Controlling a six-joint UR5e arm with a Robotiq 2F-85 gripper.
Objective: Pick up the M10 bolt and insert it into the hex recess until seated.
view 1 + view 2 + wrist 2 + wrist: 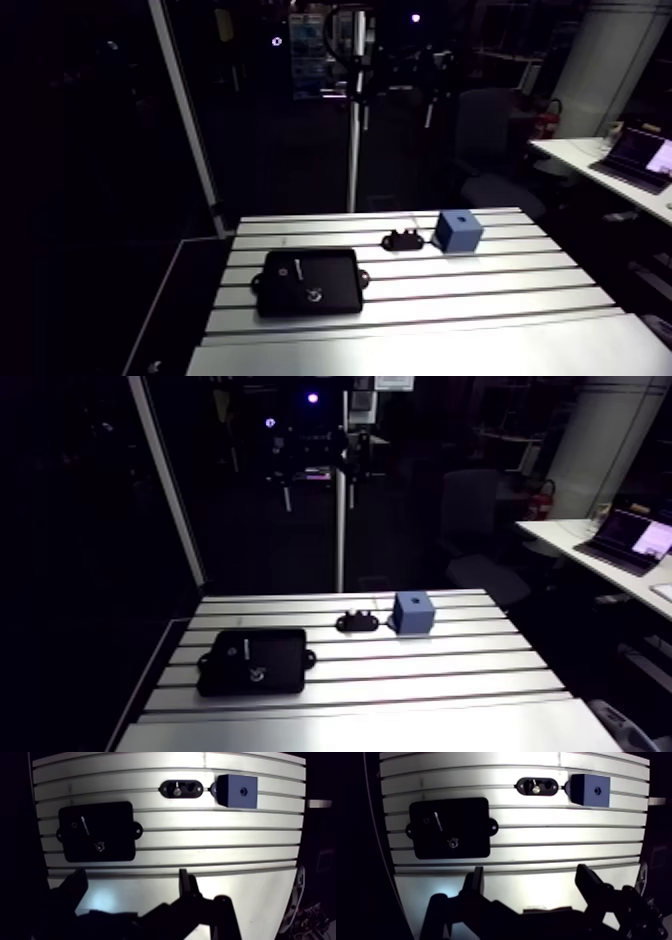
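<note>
In the wrist view the gripper (531, 872) is seen nearest, its fingers (476, 883) spread wide and released; nothing is held or touched between them, and only the slotted bench (536, 847) is seen beneath. Ahead and to one side, a black tray (449, 828) is laid flat; small loose metal parts are held in it. Farther on, the bolt (535, 787) is held in a small black oval holder (523, 787), just beside a blue block (586, 794) with a hex recess (597, 789). In the arm view the block is placed right of centre, the tray at lower centre.
</note>
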